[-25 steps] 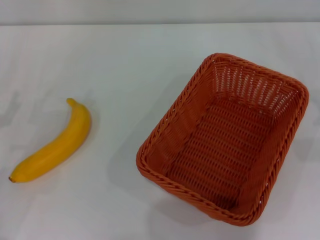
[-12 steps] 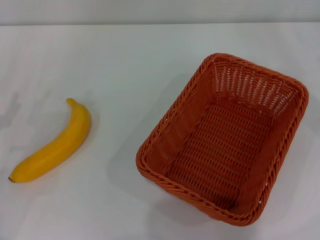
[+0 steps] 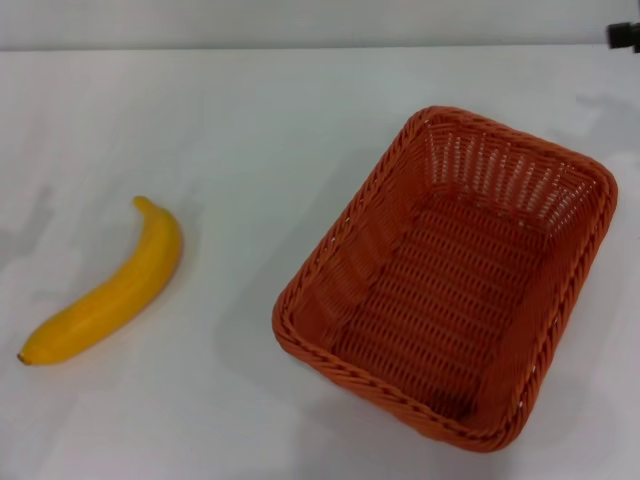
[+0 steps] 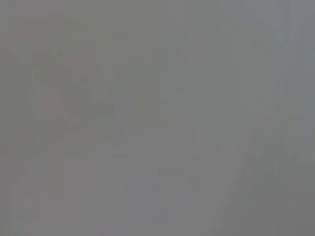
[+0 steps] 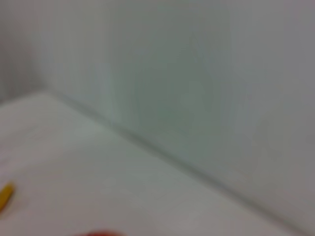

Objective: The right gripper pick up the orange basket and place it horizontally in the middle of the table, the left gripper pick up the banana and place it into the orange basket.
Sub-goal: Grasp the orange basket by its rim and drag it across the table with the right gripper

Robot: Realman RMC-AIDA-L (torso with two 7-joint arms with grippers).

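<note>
Newly entering at the upper right corner, the right tool [image 3: 625,35] is showing only a dark sliver; its opening cannot be told. Orange basket [image 3: 450,275] is sitting skewed at right, banana [image 3: 105,285] lying at left on the desk [image 3: 250,120], both awaiting pickup.

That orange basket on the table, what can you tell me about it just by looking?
The orange basket is rectangular and looks like woven wicker, orange-red all over. It has a thick braided rim and sloping sides with an open lattice weave, most visible on the far end wall. It is empty and sits upright on the white table, on the right side, turned at an angle rather than square to the edge. Nothing touches it except the table. The banana lies well apart to its left.
</note>
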